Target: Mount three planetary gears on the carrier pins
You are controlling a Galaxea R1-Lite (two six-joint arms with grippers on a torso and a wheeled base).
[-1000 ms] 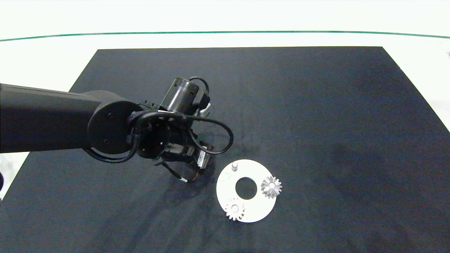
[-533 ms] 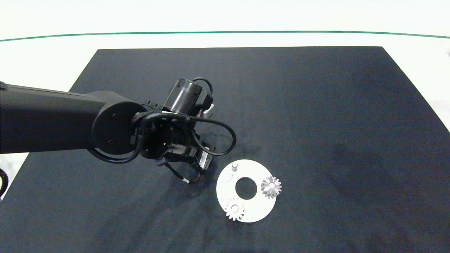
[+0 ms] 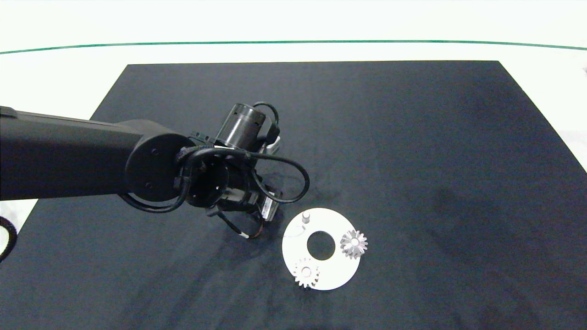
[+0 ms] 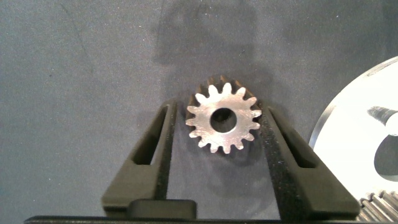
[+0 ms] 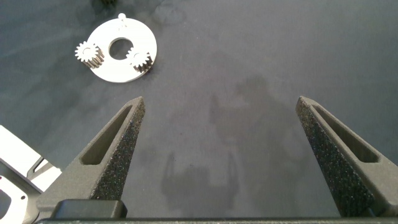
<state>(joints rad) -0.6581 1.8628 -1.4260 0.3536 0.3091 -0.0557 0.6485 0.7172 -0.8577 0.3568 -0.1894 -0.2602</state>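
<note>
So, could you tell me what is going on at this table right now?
The robot is fitting small gears onto a white disc with upright pins. Two gears already sit on their pins, and the third pin is bare. The left end effector, beside the disc, grips the last gear between its fingers above the dark mat. The right end effector hangs open farther off, holding nothing.

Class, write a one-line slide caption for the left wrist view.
Left gripper shut on the third planetary gear, above the dark mat beside the white carrier disc.
</note>
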